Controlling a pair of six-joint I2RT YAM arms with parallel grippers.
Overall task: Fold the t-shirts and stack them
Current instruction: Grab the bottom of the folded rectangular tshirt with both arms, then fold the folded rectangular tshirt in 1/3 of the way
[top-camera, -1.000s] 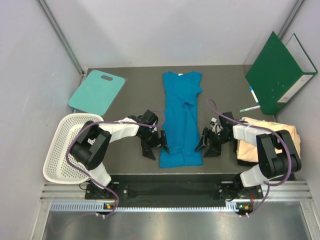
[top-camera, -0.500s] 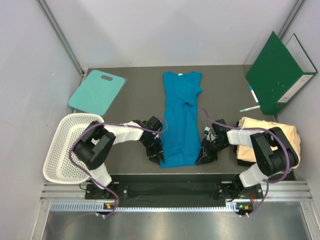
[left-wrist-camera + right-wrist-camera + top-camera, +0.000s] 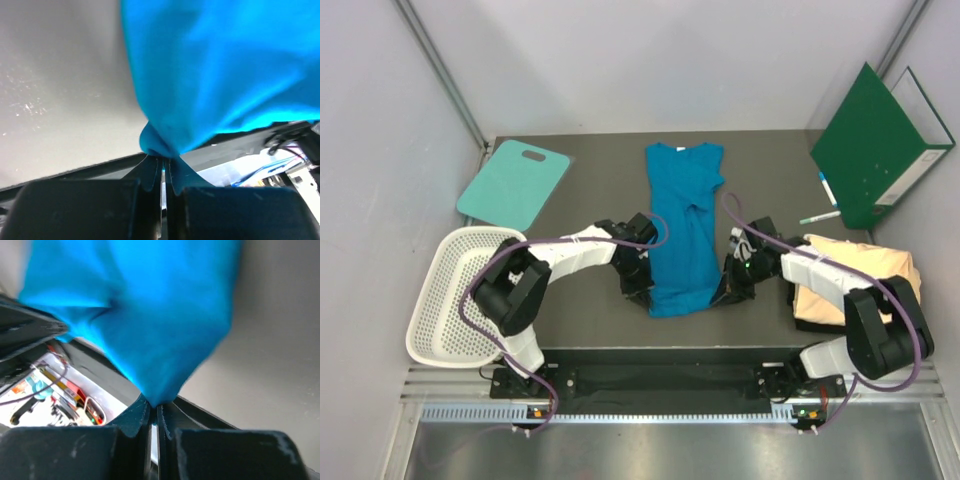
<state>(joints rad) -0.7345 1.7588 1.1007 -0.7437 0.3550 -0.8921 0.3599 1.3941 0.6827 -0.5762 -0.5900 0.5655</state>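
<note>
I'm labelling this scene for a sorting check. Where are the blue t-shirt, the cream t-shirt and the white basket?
blue t-shirt (image 3: 685,210): top view, middle of its body panel.
cream t-shirt (image 3: 865,255): top view, far part of the folded bundle.
white basket (image 3: 435,300): top view, its mesh wall.

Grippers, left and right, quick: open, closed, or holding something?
Left gripper: closed on the near left corner of the bright blue cloth t-shirt.
Right gripper: closed on the same t-shirt's near right corner.
</note>
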